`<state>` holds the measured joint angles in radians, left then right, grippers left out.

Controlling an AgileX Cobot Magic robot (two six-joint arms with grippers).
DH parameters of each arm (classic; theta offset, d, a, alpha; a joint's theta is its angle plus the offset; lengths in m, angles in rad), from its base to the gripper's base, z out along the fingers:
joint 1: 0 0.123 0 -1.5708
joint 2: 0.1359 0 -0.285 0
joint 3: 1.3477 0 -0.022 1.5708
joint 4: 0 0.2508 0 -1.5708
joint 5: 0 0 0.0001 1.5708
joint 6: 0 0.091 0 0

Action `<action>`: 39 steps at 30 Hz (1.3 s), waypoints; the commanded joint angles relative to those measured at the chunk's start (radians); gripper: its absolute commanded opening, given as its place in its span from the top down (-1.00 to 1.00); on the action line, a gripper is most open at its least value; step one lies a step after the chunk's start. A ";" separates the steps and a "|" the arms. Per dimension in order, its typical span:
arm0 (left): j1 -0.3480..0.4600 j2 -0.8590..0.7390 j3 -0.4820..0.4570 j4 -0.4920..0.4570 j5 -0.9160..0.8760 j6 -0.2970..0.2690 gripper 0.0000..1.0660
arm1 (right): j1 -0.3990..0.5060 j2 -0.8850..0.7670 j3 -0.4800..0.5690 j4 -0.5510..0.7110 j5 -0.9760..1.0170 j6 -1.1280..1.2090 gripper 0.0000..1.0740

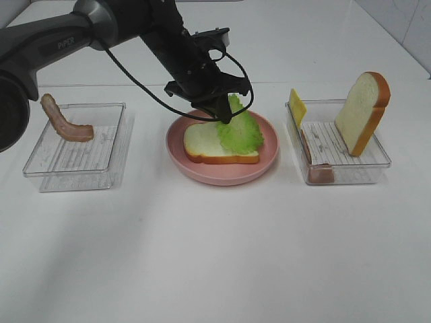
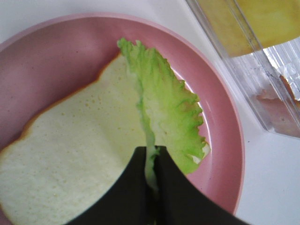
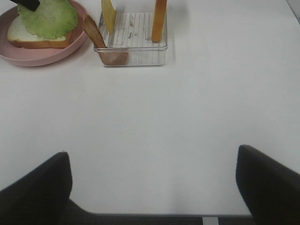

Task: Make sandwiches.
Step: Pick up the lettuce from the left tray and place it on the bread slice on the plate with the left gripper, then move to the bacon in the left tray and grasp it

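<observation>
Bread slice, high view: flat on the pink plate, its right-hand end under the lettuce.
Left gripper, high view: I see it low over the plate, at the leaf's far edge.
Left tray, high view: bacon strip leaning on the rear rim.
Right tray, high view: second bread slice and cheese standing on edge; a brown piece low at the front wall, possibly ham, blurred through the plastic.
Left wrist view: I read the fingers as pinched tight on the lettuce edge; the leaf droops onto the bread.
Right gripper, right wrist view: fingers spread wide with nothing between them, above the white table, well apart from the plate.
</observation>
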<state>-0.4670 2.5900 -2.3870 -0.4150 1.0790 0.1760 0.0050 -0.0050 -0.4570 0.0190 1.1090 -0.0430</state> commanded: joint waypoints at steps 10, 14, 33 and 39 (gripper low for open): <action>-0.003 -0.003 -0.004 0.042 0.004 -0.035 1.00 | -0.004 -0.020 0.004 -0.002 -0.005 -0.002 -0.71; -0.003 -0.003 -0.004 0.044 0.006 -0.038 1.00 | -0.004 -0.020 0.004 -0.002 -0.005 -0.002 -0.71; -0.008 -0.011 -0.113 0.194 0.114 -0.189 -0.91 | -0.004 -0.020 0.004 -0.002 -0.005 -0.002 -0.71; -0.012 -0.011 -0.211 0.206 0.206 -0.191 -0.91 | -0.004 -0.020 0.004 -0.002 -0.005 -0.002 -0.71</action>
<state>-0.4720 2.5900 -2.5880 -0.2060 1.2080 -0.0090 0.0050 -0.0050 -0.4570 0.0190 1.1090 -0.0430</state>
